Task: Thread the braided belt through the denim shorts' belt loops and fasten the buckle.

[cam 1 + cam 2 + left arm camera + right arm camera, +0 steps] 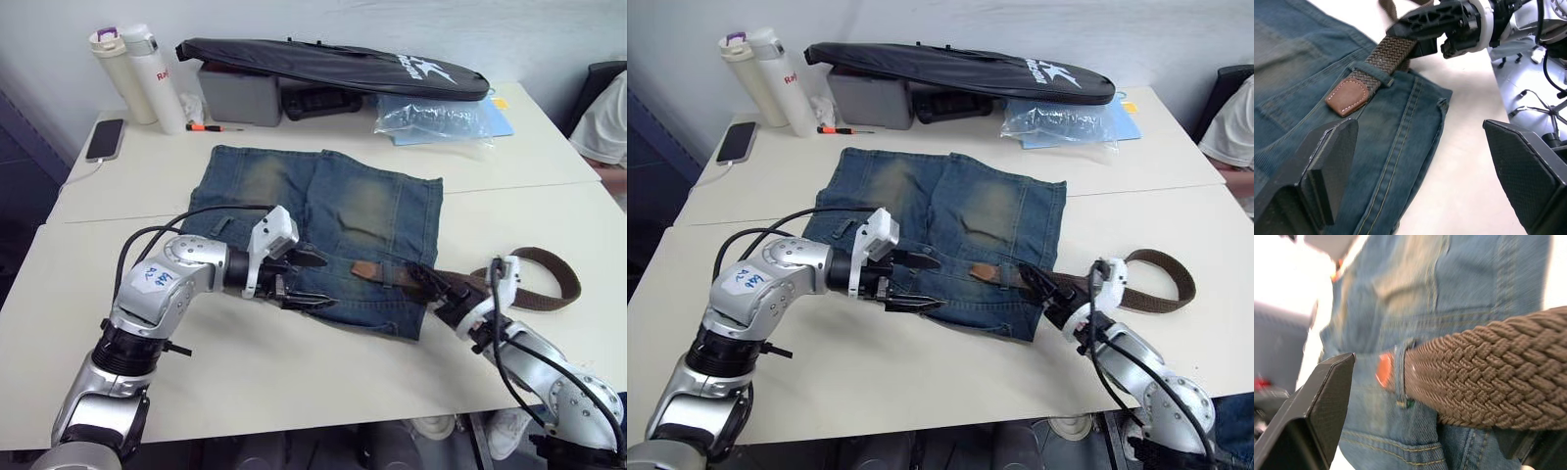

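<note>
Left tool (299, 279) hovers with its black fingers spread wide over the waistband of the denim shorts (323, 211), holding nothing. Right tool (1034, 282) is open beside the braided belt (1161, 284) at the shorts' right edge.

Writing is scarce: a handwritten sticker (153, 277) on the left arm is not legible, the white bottle (155, 80) shows red letters beginning "R", and the long black bag (333, 67) carries a white logo I cannot read.

The shorts lie flat mid-counter (294, 382), waistband toward the near edge, legs toward the far edge. The belt runs left-right along the waistband: its tan leather tip (1348, 95) points toward the left tool and has passed under one of the belt loops (1382, 74). The rest trails off the shorts to the right and curls in a loop on the counter.

At the far edge sit a phone (105, 138), a grey box (238, 95) and a clear plastic bag (431, 116).
</note>
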Controlling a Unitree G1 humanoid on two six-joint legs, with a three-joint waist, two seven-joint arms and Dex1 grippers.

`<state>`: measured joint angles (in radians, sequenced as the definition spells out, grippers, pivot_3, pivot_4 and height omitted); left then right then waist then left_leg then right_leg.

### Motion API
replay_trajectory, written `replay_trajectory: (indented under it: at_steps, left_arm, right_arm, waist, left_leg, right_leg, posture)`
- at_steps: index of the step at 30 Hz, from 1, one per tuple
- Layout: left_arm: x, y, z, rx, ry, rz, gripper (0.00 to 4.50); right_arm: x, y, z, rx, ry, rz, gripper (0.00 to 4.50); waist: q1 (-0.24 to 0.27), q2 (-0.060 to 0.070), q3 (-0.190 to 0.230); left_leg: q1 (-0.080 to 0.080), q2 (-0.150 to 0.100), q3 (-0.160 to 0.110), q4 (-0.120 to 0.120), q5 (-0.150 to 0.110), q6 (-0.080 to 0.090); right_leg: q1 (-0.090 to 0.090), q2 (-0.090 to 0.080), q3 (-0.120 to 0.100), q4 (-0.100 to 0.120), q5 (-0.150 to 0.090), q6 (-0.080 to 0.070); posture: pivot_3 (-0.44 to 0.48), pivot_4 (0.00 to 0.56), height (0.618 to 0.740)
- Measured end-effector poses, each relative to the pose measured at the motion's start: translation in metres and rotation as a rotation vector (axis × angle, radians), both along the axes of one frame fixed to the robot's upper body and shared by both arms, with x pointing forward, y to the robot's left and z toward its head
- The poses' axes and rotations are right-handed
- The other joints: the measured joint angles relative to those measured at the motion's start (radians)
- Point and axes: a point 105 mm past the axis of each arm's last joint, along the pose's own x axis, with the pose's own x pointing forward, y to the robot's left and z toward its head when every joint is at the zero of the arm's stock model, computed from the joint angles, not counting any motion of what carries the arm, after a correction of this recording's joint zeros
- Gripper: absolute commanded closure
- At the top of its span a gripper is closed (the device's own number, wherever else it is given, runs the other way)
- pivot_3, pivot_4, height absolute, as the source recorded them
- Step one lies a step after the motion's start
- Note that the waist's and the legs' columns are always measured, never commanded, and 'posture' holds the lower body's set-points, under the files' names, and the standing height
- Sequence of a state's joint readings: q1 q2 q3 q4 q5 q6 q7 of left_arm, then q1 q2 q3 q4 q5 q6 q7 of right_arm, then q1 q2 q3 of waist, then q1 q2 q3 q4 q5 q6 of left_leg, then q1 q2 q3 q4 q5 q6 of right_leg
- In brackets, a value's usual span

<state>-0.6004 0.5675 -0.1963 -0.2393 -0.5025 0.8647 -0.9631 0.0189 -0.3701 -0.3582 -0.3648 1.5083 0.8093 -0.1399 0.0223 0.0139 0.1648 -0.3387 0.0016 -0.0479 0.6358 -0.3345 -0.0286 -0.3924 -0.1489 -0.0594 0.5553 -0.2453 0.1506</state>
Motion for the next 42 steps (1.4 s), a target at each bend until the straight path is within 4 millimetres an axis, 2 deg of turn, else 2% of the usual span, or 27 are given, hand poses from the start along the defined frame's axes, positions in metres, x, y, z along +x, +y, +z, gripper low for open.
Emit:
replay_trajectory:
  at_steps: [5, 8, 12, 14, 15, 18, 20, 23, 27, 30, 31, 32, 33, 35, 40, 42]
  left_arm:
    - [0.003, -0.002, 0.004, -0.002, -0.019, -0.014, 0.00]
    - [0.003, -0.002, 0.002, -0.002, -0.017, -0.017, 0.00]
    - [0.006, -0.001, 0.001, 0.001, -0.009, -0.010, 0.00]
    - [0.006, -0.001, 0.001, 0.001, -0.011, -0.010, 0.00]
    - [0.006, -0.001, 0.001, 0.002, -0.011, -0.009, 0.00]
    - [0.006, -0.001, 0.001, 0.003, -0.013, -0.006, 0.00]
    - [0.007, -0.001, 0.001, 0.003, -0.014, -0.005, 0.00]
    - [0.007, -0.001, 0.001, 0.004, -0.016, 0.000, 0.00]
    - [0.007, -0.002, 0.002, 0.005, -0.022, 0.006, 0.00]
    - [0.006, -0.002, 0.002, 0.008, -0.026, 0.008, 0.00]
    - [0.006, -0.002, 0.002, 0.009, -0.028, 0.008, 0.00]
    - [0.005, -0.002, 0.001, 0.009, -0.030, 0.010, 0.00]
    - [0.005, -0.002, 0.001, 0.010, -0.030, 0.013, 0.00]
    - [0.007, -0.005, 0.001, 0.001, -0.037, 0.029, 0.00]
    - [0.008, -0.022, -0.002, -0.021, -0.040, 0.038, 0.00]
    - [0.009, -0.023, -0.003, -0.021, -0.040, 0.041, 0.00]
  right_arm:
    - [0.002, -0.007, 0.004, 0.073, -0.014, -0.069, 0.39]
    - [0.003, -0.006, 0.002, 0.092, -0.008, -0.084, 1.15]
    - [0.003, 0.004, -0.001, 0.107, 0.009, -0.056, 3.02]
    - [0.003, 0.010, -0.003, 0.105, 0.019, -0.035, 4.11]
    - [0.003, 0.013, -0.003, 0.103, 0.022, -0.027, 4.46]
    - [0.009, 0.027, 0.002, 0.094, 0.014, 0.020, 4.46]
    - [0.015, 0.046, 0.008, 0.079, 0.002, 0.082, 4.46]
    - [0.023, 0.064, 0.004, 0.044, 0.016, 0.133, 4.46]
    - [0.032, 0.071, -0.009, -0.013, 0.052, 0.145, 4.46]
    - [0.034, 0.070, -0.010, -0.043, 0.049, 0.141, 4.46]
    - [0.034, 0.069, -0.011, -0.047, 0.051, 0.138, 3.63]
    - [0.034, 0.067, -0.013, -0.044, 0.058, 0.135, 3.32]
    - [0.034, 0.068, -0.012, -0.044, 0.055, 0.138, 2.83]
    - [0.033, 0.067, -0.010, -0.037, 0.046, 0.145, 2.25]
    - [0.023, 0.065, 0.003, -0.128, -0.002, 0.208, 0.02]
    - [0.016, 0.059, 0.007, -0.179, -0.012, 0.229, 0.02]
  waist:
    - [-0.003, 0.000, 0.000]
    - [-0.002, 0.000, 0.000]
    - [-0.002, 0.000, 0.000]
    - [-0.003, 0.000, 0.000]
    - [-0.003, 0.000, 0.000]
    - [-0.008, 0.000, 0.000]
    - [-0.014, 0.000, 0.000]
    - [-0.022, 0.000, 0.000]
    - [-0.025, 0.000, 0.000]
    - [-0.026, 0.000, 0.000]
    - [-0.026, 0.000, 0.000]
    - [-0.024, 0.000, 0.000]
    - [-0.024, 0.000, 0.000]
    - [-0.024, -0.001, -0.001]
    - [-0.017, -0.001, -0.001]
    - [-0.016, -0.002, -0.001]
  left_leg:
    - [0.001, 0.000, 0.000, 0.000, 0.000, 0.000]
    - [0.001, 0.000, 0.000, 0.000, 0.000, 0.000]
    - [0.001, 0.000, 0.000, -0.001, 0.000, 0.000]
    - [0.001, 0.000, 0.000, -0.001, 0.000, 0.000]
    - [0.001, 0.000, 0.000, -0.001, 0.000, 0.000]
    - [0.001, 0.000, 0.000, -0.002, 0.000, 0.000]
    - [0.001, 0.000, 0.000, -0.001, 0.000, 0.000]
    - [0.002, 0.000, 0.000, -0.002, 0.000, 0.000]
    - [0.002, 0.000, 0.000, -0.003, 0.001, 0.000]
    - [0.002, 0.000, 0.001, -0.004, 0.001, 0.000]
    - [0.002, 0.000, 0.001, -0.004, 0.001, 0.000]
    - [0.002, 0.000, 0.001, -0.004, 0.001, -0.001]
    - [0.002, 0.000, 0.001, -0.004, 0.001, -0.001]
    - [0.002, 0.000, 0.001, -0.004, 0.001, -0.001]
    - [0.002, 0.000, 0.000, -0.002, 0.001, -0.001]
    - [0.002, 0.000, 0.000, -0.003, 0.001, -0.001]
  right_leg:
    - [0.000, 0.000, 0.001, 0.001, 0.000, -0.001]
    - [0.000, 0.000, 0.001, 0.001, 0.000, -0.001]
    - [-0.001, 0.000, 0.001, 0.002, 0.000, -0.001]
    - [-0.001, 0.000, 0.001, 0.002, 0.000, -0.001]
    - [-0.001, 0.000, 0.001, 0.002, 0.000, -0.001]
    - [-0.001, 0.000, 0.001, 0.002, 0.000, -0.001]
    - [-0.001, 0.000, 0.001, 0.002, 0.000, -0.001]
    - [-0.001, 0.000, 0.001, 0.003, -0.001, -0.001]
    - [-0.001, 0.000, 0.001, 0.004, 0.000, -0.001]
    - [-0.001, 0.000, 0.001, 0.004, 0.000, 0.000]
    - [-0.001, 0.000, 0.001, 0.004, 0.000, 0.000]
    - [-0.001, 0.000, 0.001, 0.004, 0.000, 0.000]
    - [-0.001, 0.000, 0.001, 0.004, 0.000, 0.000]
    - [-0.001, 0.000, 0.001, 0.004, 0.000, 0.000]
    - [0.000, 0.000, 0.001, 0.003, 0.000, 0.000]
    - [0.000, 0.000, 0.001, 0.003, 0.000, 0.000]
  posture:
    - [0.000, 0.150, 0.740]
    - [0.000, 0.150, 0.740]
    - [0.000, 0.150, 0.740]
    - [0.000, 0.150, 0.740]
    - [0.000, 0.150, 0.740]
    - [0.000, 0.150, 0.740]
    - [0.000, 0.150, 0.740]
    - [0.000, 0.150, 0.740]
    - [0.000, 0.150, 0.740]
    - [0.000, 0.150, 0.740]
    - [0.000, 0.150, 0.740]
    - [0.000, 0.150, 0.740]
    - [0.000, 0.150, 0.740]
    - [0.000, 0.150, 0.740]
    - [0.000, 0.150, 0.740]
    - [0.000, 0.150, 0.740]
